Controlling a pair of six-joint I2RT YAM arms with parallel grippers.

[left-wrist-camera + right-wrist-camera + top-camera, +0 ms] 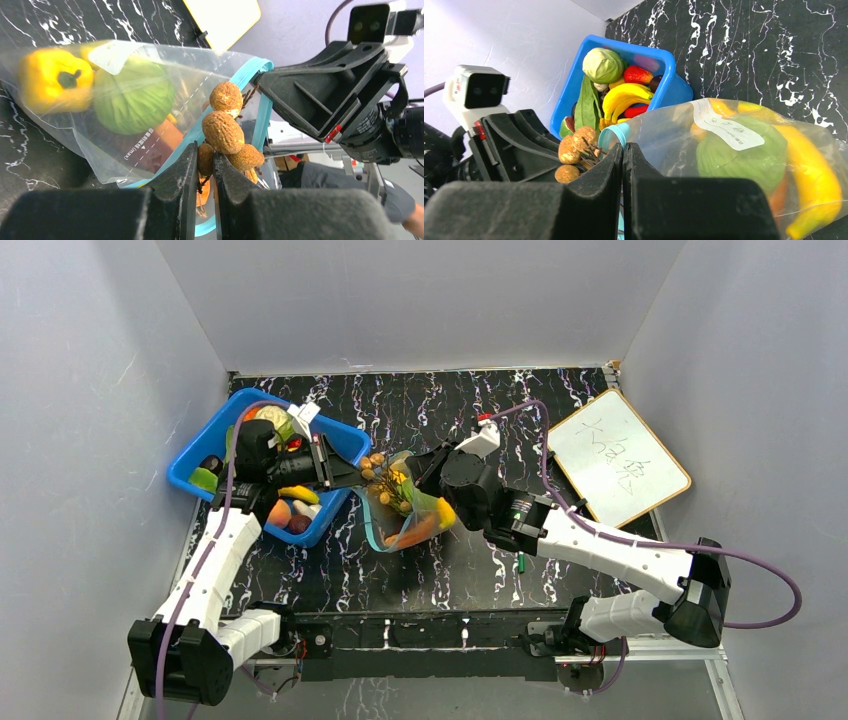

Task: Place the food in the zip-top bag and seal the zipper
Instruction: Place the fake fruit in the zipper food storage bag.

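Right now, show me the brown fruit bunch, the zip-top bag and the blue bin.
brown fruit bunch (222,132): left wrist view, on its middle fruit.
zip-top bag (724,132): right wrist view, on its white label.
blue bin (675,92): right wrist view, on its outer wall.

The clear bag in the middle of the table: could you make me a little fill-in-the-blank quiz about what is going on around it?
1. The left gripper, jaws shut, holds a cluster of ____ round fruits at the mouth of the zip-top bag.
2. Inside the bag, a ____ pepper lies beside a green ball.
3. The right gripper, jaws shut, pinches the bag at its zipper, and more food sits in a ____ bin.
Missing words: brown; yellow; blue.
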